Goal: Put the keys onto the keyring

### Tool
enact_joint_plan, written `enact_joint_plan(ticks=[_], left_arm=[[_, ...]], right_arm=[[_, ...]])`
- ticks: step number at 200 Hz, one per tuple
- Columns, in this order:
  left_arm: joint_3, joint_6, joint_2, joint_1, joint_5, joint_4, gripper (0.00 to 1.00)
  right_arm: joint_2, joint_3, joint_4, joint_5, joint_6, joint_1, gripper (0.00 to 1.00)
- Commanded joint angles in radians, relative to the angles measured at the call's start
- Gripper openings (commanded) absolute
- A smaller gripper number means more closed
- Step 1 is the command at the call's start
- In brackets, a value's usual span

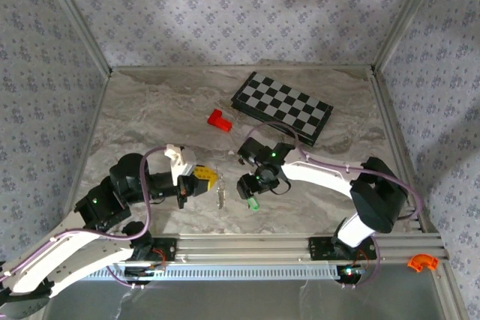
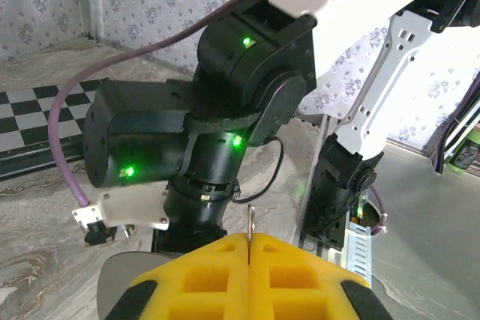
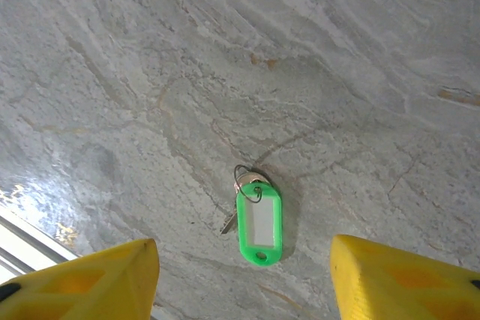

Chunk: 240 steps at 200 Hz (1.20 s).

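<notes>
The keys are a small bright green tag with a wire loop and a metal key under its top end, lying flat on the marble table. My right gripper hovers above them, open, one yellow finger on each side and nothing touching. From above, the green keys lie just below the right gripper. My left gripper is shut, its yellow pads pinching a thin metal sliver of the keyring. From above, the silvery keyring sits at the tip of the left gripper, left of the keys.
A black-and-grey chessboard lies at the back right and a red block to its left. The right arm's dark wrist stands close in front of my left gripper. A metal rail runs along the near edge.
</notes>
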Motion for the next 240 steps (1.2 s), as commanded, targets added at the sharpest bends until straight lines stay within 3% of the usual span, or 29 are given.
enact_joint_plan(ticks=[1, 136, 240], left_arm=[[0.020, -0.011, -0.010, -0.005, -0.003, 0.022, 0.00], [0.011, -0.017, -0.024, -0.005, -0.025, 0.030, 0.00], [0.003, -0.021, -0.019, -0.006, -0.018, 0.063, 0.00]], right_arm=[[0.036, 0.023, 0.010, -0.006, -0.009, 0.007, 0.59], [0.163, 0.064, 0.040, 0.000, -0.036, 0.033, 0.39], [0.168, 0.055, 0.010, 0.012, -0.059, 0.036, 0.32]])
